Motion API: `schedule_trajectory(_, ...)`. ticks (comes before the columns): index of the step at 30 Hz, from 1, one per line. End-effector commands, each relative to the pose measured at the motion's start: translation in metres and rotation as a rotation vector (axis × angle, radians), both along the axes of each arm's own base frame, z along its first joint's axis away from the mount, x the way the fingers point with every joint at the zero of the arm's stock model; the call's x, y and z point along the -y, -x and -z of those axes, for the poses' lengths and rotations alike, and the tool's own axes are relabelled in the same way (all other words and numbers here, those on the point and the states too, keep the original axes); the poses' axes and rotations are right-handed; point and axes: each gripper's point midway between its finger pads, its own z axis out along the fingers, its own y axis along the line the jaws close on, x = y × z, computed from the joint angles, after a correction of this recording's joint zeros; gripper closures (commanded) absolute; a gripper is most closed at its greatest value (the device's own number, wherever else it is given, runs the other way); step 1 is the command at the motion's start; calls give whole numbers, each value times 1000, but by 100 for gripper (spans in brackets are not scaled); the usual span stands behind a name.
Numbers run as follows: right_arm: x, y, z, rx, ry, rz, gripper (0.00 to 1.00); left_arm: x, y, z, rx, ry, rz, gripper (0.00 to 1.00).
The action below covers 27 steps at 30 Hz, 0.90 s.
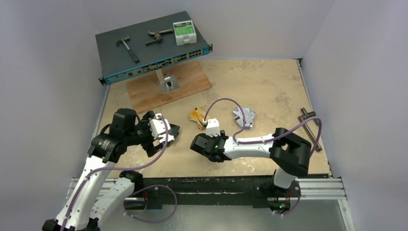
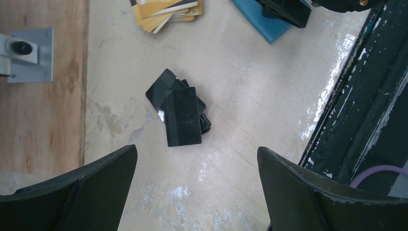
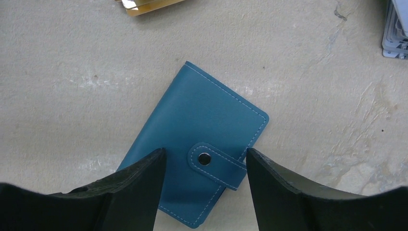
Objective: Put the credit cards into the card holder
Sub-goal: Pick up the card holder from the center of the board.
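The teal-blue card holder (image 3: 211, 115) lies closed and flat on the table, its strap snapped with a silver button (image 3: 204, 157). My right gripper (image 3: 206, 153) hovers right over it, jaws partly apart on either side of the strap, not clamped. In the top view the right gripper (image 1: 199, 143) hides the holder. A fanned stack of black credit cards (image 2: 180, 115) lies ahead of my left gripper (image 2: 196, 150), which is wide open and empty. Gold-orange cards (image 1: 196, 117) (image 2: 166, 12) lie further back. Silver-grey cards (image 1: 244, 116) (image 3: 397, 29) sit to the right.
A network switch (image 1: 154, 48) on a metal stand (image 2: 29, 55) over a wooden board (image 1: 168, 86) carries a hammer (image 1: 127, 48), another tool and a white-green box (image 1: 184, 32). A metal wrench (image 1: 310, 122) lies at the right edge. The dark front rail (image 2: 365, 96) borders the table.
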Motion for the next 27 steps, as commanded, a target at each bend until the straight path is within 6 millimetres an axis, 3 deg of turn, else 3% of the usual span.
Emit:
schedule_trajectory(1, 10, 5, 12, -14, 7, 27, 41, 11, -6, 2, 30, -57, 82, 4)
schedule_trajectory(7, 25, 12, 14, -27, -4, 69, 54, 28, -12, 5, 53, -76, 153, 4)
schedule_trajectory(15, 40, 19, 11, -29, -37, 99, 69, 54, -23, 4, -26, -6, 119, 6)
schedule_trajectory(22, 24, 20, 10, -24, -111, -3, 98, 73, -30, -4, -258, 41, 2, 9)
schedule_trajectory(27, 3, 15, -10, 13, -165, -120, 100, 78, -24, -3, -386, 49, -47, 9)
